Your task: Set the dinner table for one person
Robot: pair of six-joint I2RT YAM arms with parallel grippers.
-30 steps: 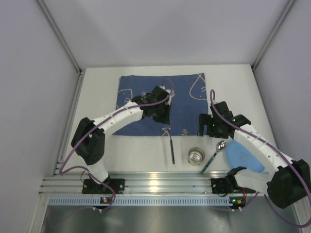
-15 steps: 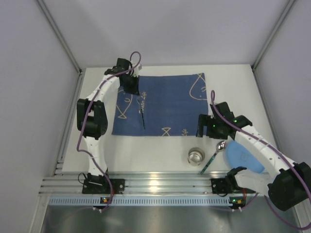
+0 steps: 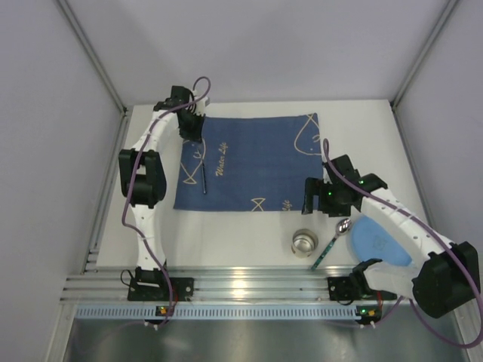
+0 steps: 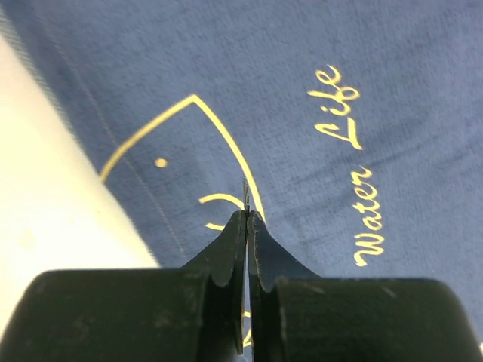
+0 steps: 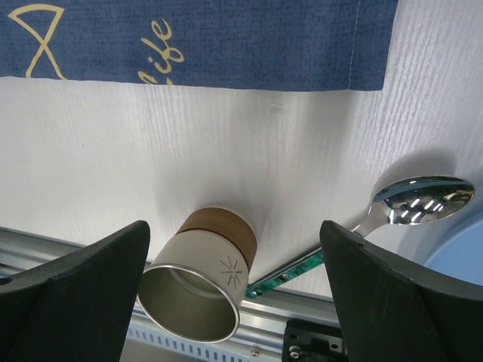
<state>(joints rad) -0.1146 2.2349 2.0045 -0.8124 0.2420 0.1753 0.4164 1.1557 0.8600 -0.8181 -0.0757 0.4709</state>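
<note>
**Obscured or unclear.** The utensil [image 3: 204, 177] is a thin dark rod over the left part of the mat [image 3: 256, 162]. Whether it is a knife or a fork cannot be made out. In the left wrist view it is only a narrow sliver [image 4: 245, 192] at the fingertips. The plate [image 3: 381, 243] is partly covered by the right arm from above, and the right wrist view cuts it off at the corner [image 5: 462, 260]. The spoon [image 3: 332, 243] loses the end of its green handle behind the cup [image 5: 200, 279] in the right wrist view.

**Count.** One mat, one utensil, one cup [image 3: 305, 243], one spoon, one plate, two arms.

**Writing.** "Water Life" in gold script on the mat [image 4: 339, 60], among gold fish outlines. The right wrist view shows only the fragment "ife". The cup carries a small starburst mark (no lettering legible).

**Hands.** The left hand [image 3: 195, 134] is at the mat's far left corner. Its fingers are pressed together [image 4: 247, 219] with the utensil's end pinched between the tips. The right hand [image 3: 321, 204] hangs with its fingers spread wide [image 5: 234, 226] and nothing between them, above the bare desk between mat and cup.

**Desk.** The white desk [image 3: 226, 234] fills the floor of the enclosure. The rail [image 3: 241, 286] runs along its near edge. The mat lies toward the far side. Cup, spoon and plate sit near the front right, all off the mat.
</note>
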